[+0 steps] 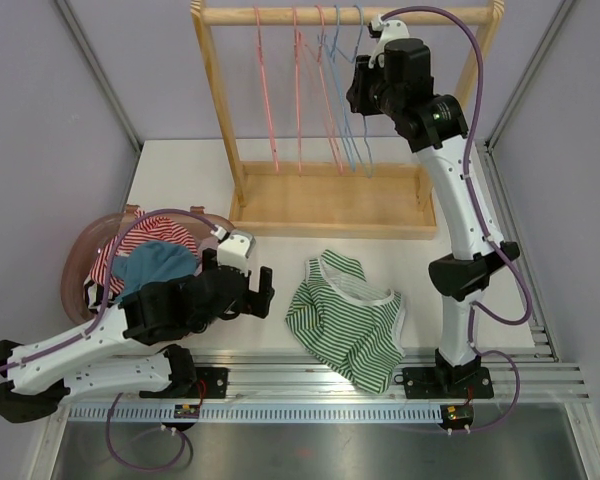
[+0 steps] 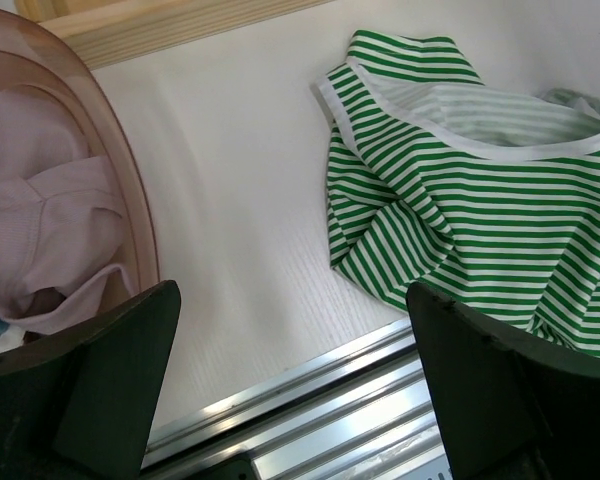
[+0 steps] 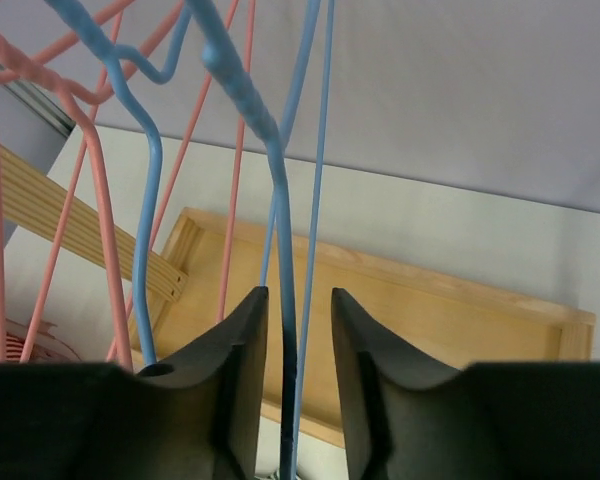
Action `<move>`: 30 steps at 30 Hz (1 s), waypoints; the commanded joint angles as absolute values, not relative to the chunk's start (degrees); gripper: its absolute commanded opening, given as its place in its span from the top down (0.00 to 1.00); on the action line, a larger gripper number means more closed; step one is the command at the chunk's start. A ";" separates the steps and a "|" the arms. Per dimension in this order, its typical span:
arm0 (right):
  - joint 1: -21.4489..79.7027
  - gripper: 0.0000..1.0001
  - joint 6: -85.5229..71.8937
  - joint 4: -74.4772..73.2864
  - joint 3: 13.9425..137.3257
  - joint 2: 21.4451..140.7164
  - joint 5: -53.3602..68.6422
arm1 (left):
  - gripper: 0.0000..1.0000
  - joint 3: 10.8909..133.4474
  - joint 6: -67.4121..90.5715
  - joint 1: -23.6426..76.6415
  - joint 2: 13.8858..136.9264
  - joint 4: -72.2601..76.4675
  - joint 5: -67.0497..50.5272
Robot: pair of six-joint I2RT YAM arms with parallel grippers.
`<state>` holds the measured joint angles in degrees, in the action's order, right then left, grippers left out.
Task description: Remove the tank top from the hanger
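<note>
1. Top external: high above the near edge of the table [image 1: 180, 170], facing down and forward; wide view, wooden rack [image 1: 330, 205] at the far side.
2. Left wrist: low, close, in front of the rack, facing the table; rack base at top edge.
3. Right wrist: among the rack's hangers [image 3: 245, 105], very close, facing down at its base.
4. Shared: the rack base.

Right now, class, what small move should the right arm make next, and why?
Probably draw the right gripper straight back off the blue hanger. The green striped tank top already lies on the table, and the jaws stand slightly apart around the hanger wire, apparently gripping nothing.
</note>
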<state>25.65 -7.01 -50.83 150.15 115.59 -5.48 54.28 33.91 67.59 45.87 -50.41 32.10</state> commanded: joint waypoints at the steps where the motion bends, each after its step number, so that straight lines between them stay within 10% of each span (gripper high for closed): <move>1: 25.58 0.59 -6.24 -49.39 148.19 110.13 -4.48 | 0.01 53.18 33.22 67.68 46.93 -43.69 28.22; 7: 25.49 0.34 -4.83 -50.97 141.08 101.72 -7.03 | 0.01 50.71 33.31 70.66 52.10 -32.89 25.31; 10: 25.58 0.01 -4.04 -48.54 131.16 93.30 -6.42 | 0.01 49.92 33.92 73.38 54.75 -28.75 25.05; 30: 25.58 0.00 -13.54 -35.51 75.50 43.16 18.88 | 0.01 60.03 32.25 76.11 95.52 -9.23 15.82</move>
